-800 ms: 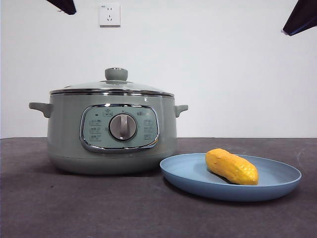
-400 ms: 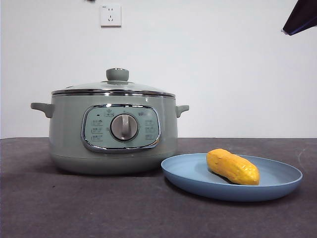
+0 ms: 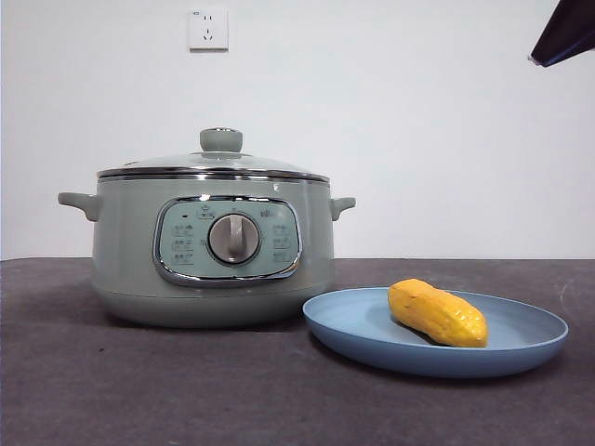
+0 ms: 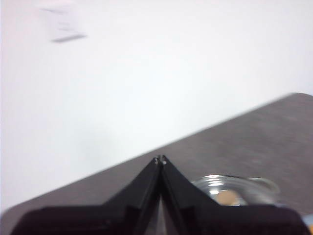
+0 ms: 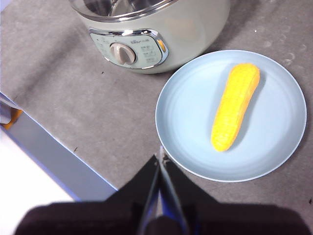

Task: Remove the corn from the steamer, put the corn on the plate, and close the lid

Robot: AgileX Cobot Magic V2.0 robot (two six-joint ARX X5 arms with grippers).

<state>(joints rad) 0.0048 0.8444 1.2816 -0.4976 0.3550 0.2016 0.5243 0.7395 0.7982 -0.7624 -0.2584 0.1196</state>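
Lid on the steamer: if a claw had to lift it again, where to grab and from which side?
Grip the round knob at the centre of the lid, coming straight down from above. It stands proud of the low glass dome, the only part narrow enough to pinch; the chrome rim sits flush on the steamer.

Each gripper has two black tapered jaws.

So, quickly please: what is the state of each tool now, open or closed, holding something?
Left tool: closed, holding nothing.
Right tool: closed, holding nothing, above the table near the plate.
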